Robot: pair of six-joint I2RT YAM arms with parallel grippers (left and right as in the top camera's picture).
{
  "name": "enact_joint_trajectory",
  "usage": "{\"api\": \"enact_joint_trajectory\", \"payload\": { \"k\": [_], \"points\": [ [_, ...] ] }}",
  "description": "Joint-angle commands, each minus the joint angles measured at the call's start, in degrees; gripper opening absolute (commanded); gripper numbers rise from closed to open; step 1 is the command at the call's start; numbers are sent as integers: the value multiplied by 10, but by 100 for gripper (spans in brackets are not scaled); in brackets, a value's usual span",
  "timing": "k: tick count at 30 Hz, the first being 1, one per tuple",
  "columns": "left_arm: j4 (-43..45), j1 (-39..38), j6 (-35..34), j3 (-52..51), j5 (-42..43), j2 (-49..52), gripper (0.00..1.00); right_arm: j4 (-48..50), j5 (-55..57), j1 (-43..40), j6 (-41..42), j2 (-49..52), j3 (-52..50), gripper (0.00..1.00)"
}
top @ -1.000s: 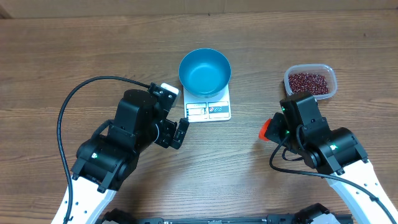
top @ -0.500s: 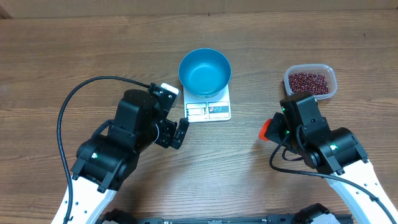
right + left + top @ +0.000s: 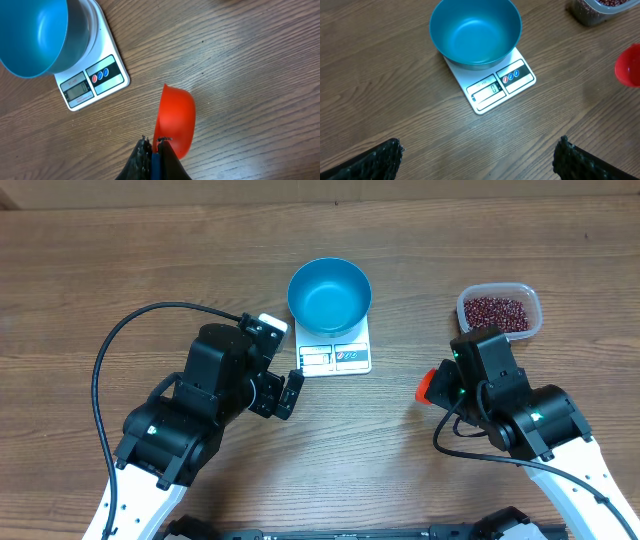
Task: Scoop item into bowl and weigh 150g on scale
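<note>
Overhead looks straight down, wrist views low, not sharing scale

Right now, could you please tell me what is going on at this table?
The blue bowl sits on the white scale, with no beans in it yet. The right gripper is shut on an orange-red scoop, holding it between the white scale and the clear container of red beans. The left gripper hangs open near the white scale, holding nothing.
</note>
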Motion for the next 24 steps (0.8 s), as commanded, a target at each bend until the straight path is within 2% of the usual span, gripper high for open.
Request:
{"api": "enact_joint_trajectory", "payload": {
  "k": [1, 13, 19, 24],
  "points": [
    [0, -4, -3, -2, -4, -7, 100, 3, 2, -2, -2, -9, 17, 4],
    [0, -4, -3, -2, -4, -7, 99, 1, 1, -2, -8, -9, 17, 4],
    [0, -4, -3, -2, -4, -7, 99, 3, -10, -10, -51, -9, 23, 4],
    [0, -4, -3, -2, -4, -7, 100, -5, -52, -66, -124, 0, 65, 4]
  ]
}}
